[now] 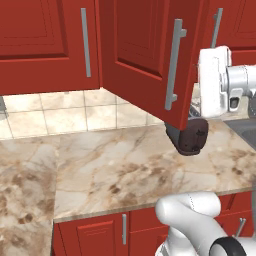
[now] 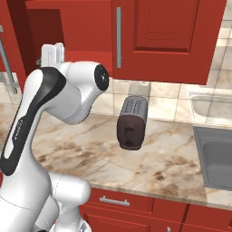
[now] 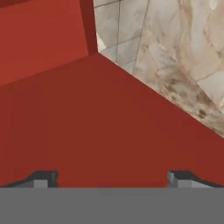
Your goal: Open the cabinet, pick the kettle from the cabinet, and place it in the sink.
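Cabinet [image 1: 150, 55]: tall red doors, long axis vertical; one door stood swung outward, its grey bar handle [image 1: 174, 64] upright, just left of the gripper.
Gripper [image 3: 112, 178]: jaws wide apart, holding nothing; red cabinet panel directly ahead of the fingertips [image 3: 43, 178].
Toaster [image 2: 132, 122]: below the gripper, on the marble counter [image 1: 125, 170].
Sink [image 2: 217, 156]: below, off to the right.
Writing: none readable.

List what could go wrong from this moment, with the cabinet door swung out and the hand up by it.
1. The open cabinet door hangs to the left of the toaster; a wide arm swing might push the door or clip the toaster.
2. The open hand looks at bare red panel, with no kettle in sight, so a blind reach could miss it.
3. The sink lies beyond the toaster, crowding the carry path.
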